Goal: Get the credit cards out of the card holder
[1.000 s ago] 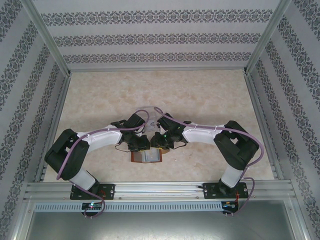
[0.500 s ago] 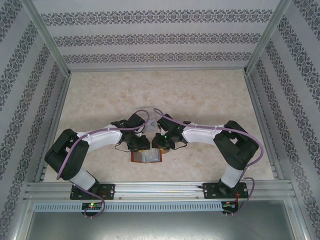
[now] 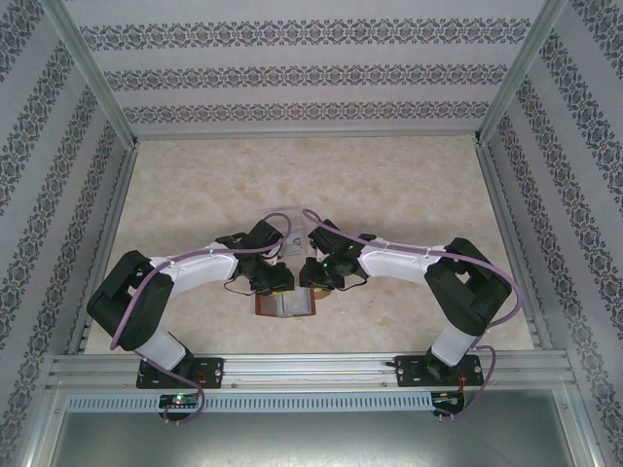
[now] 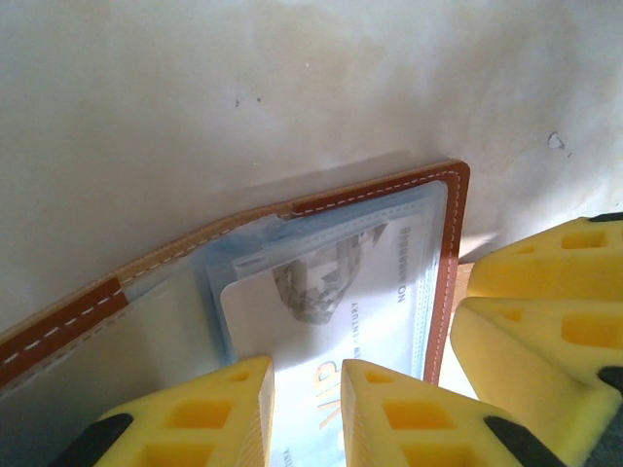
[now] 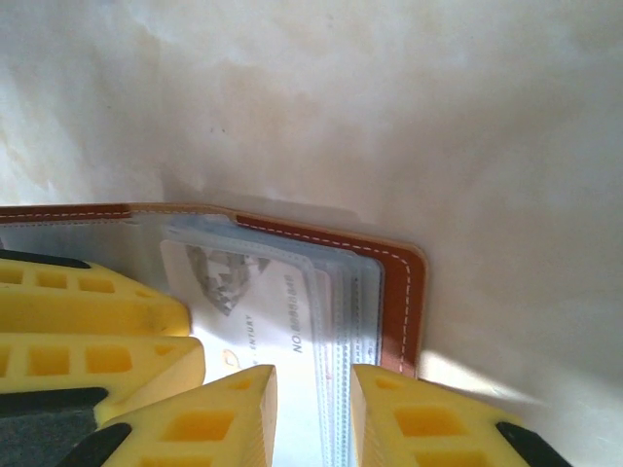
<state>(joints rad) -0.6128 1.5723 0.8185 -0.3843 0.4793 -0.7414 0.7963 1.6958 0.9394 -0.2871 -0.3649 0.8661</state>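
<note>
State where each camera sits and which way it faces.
Top external: above and behind, looking down on the table; left arm and right arm enter from the bottom.
Left wrist: on the left arm, facing the open card holder; left gripper at bottom.
Right wrist: mirrored, same holder; right gripper at bottom.
Shared: both wrist views show one pale card.

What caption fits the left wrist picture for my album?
Open brown card holder with a pale credit card tucked inside.

A lab test booth: aluminium frame (image 3: 311,368), damask-patterned wall panels (image 3: 302,68), marble-look tabletop (image 3: 292,175).
</note>
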